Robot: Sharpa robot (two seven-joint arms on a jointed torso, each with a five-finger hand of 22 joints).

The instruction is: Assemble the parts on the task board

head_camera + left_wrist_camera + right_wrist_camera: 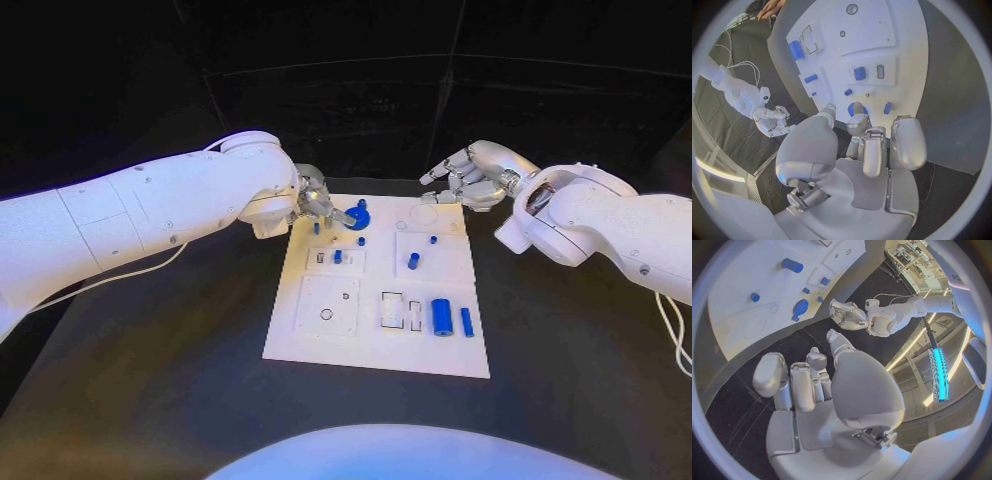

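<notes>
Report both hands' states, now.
Left hand: at the blue disc on the task board; grip cannot be told.
Right hand: open, holding nothing.

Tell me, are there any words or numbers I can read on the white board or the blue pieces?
None can be read. The white rectangular task board has only outlined shapes and holes, no letters. The small blue plastic parts are plain. A faint mark on the robot's body in the right wrist view is too blurred to read.
</notes>
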